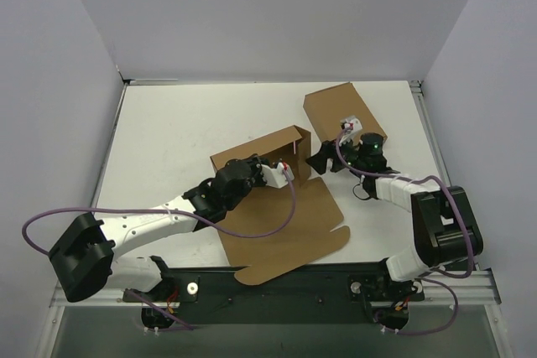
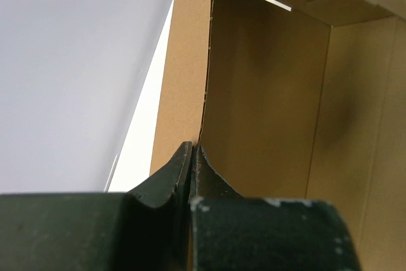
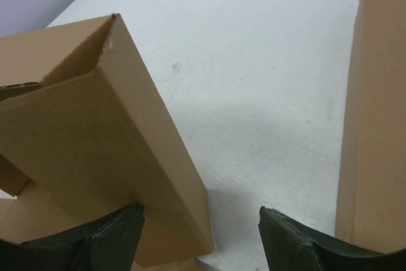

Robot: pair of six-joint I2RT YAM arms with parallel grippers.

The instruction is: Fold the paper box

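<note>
Left gripper (image 1: 283,172) (image 2: 192,152) first: jaws pressed together on a thin upright panel of the paper box (image 1: 277,232) (image 2: 266,93) (image 3: 95,131), with the cardboard edge pinched between both black fingertips in the left wrist view. Carried there by the left arm (image 1: 159,222), stretched from the near left corner toward the middle of the white table (image 1: 185,123) (image 3: 254,61), with a purple cable (image 1: 50,220) looped beside it.

Next, the paper box itself, near the table's middle and only partly folded. Broad flat panel with tabs lying toward the near edge, partly under the left arm. Back and side walls raised at the far side, forming an open trough. Brown inner faces and one bright slit visible past the closed fingers in the left wrist view.

Further right, the right gripper (image 1: 323,159) (image 3: 200,233), jaws spread wide and holding nothing. Low over the table at the right end of the raised wall, with that wall's corner reaching in between the two fingers. Cannot tell whether either finger touches the cardboard.

Farthest right, a second carton (image 1: 340,111) (image 3: 374,112), compact and brown, lying on the table just beyond the right gripper, apart from the paper box.
</note>
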